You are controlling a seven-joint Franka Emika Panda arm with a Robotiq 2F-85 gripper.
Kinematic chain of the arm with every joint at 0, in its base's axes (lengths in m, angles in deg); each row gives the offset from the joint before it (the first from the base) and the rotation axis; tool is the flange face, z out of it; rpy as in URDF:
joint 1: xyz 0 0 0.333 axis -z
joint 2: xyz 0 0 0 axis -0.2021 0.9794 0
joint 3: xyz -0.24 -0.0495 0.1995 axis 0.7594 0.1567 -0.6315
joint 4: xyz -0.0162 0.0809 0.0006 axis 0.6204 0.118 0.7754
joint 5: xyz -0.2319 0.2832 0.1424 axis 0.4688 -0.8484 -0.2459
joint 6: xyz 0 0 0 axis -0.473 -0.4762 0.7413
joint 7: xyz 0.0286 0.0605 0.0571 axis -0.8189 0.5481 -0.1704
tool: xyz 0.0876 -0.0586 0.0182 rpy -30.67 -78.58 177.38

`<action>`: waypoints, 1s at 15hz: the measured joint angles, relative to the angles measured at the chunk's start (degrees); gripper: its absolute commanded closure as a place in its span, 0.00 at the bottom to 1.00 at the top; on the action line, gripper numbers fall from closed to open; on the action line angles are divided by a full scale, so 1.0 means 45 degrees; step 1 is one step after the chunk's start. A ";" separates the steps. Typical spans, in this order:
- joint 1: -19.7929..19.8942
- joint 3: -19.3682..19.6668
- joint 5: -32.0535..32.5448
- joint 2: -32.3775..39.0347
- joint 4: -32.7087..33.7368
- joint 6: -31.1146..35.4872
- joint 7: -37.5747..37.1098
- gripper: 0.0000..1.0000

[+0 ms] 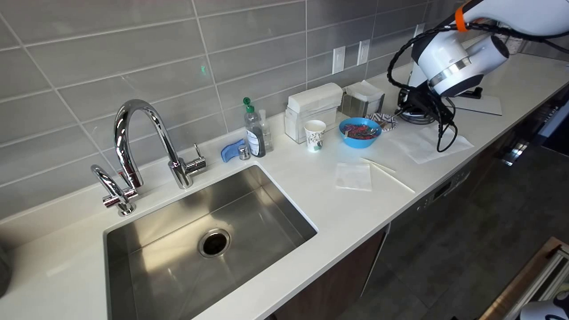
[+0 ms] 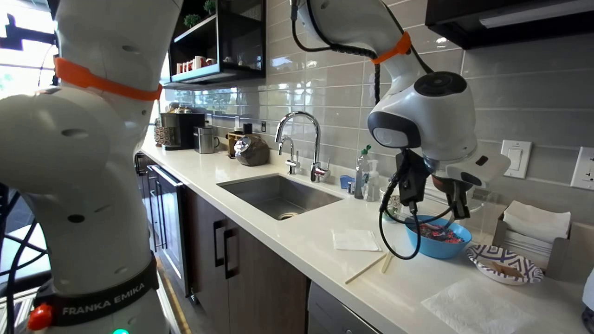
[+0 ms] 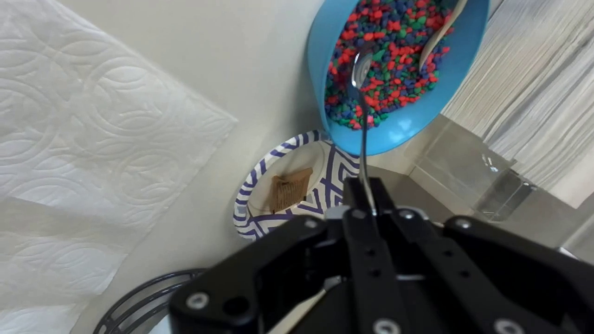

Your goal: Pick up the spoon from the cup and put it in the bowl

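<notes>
The gripper [image 3: 365, 188] is shut on the handle end of a metal spoon [image 3: 363, 125]. The spoon's head lies over the coloured pebbles inside the blue bowl [image 3: 399, 132]; I cannot tell whether it touches them. A pale wooden spoon [image 3: 441, 37] also rests in the bowl. In an exterior view the gripper [image 2: 461, 214] is above the rim of the blue bowl [image 2: 443, 248], on its far right side. The white patterned cup [image 1: 315, 135] stands upright beside the bowl [image 1: 360, 141]; no spoon shows in it. It is out of the wrist view.
A patterned paper bowl [image 3: 246, 204] with a brown packet stands close by the blue bowl. A towel holder [image 1: 311, 111] and napkin holder [image 1: 364, 100] stand at the wall. Sticks [image 1: 391, 178] and napkins [image 1: 353, 176] lie in front. The sink [image 1: 311, 229] and soap bottle [image 1: 255, 135] are beyond the cup.
</notes>
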 measured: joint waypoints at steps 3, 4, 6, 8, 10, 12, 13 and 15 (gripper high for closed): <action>-0.0012 -0.0210 -0.0489 0.0311 0.0170 0.0656 0.0557 0.99; -0.0019 -0.0309 -0.0658 0.0411 0.0235 0.0842 0.0670 0.99; -0.0031 -0.0540 -0.0983 0.0593 0.0406 0.1217 0.0877 0.99; -0.0053 -0.0758 -0.1281 0.0773 0.0573 0.1577 0.1029 0.99; -0.0080 -0.0934 -0.1527 0.0932 0.0727 0.1874 0.1074 0.99; -0.0100 -0.1080 -0.1733 0.1079 0.0842 0.2104 0.1074 0.99; -0.0113 -0.1132 -0.1807 0.1128 0.0870 0.2184 0.1066 0.99; -0.0121 -0.1199 -0.1924 0.1185 0.0912 0.2278 0.1056 0.99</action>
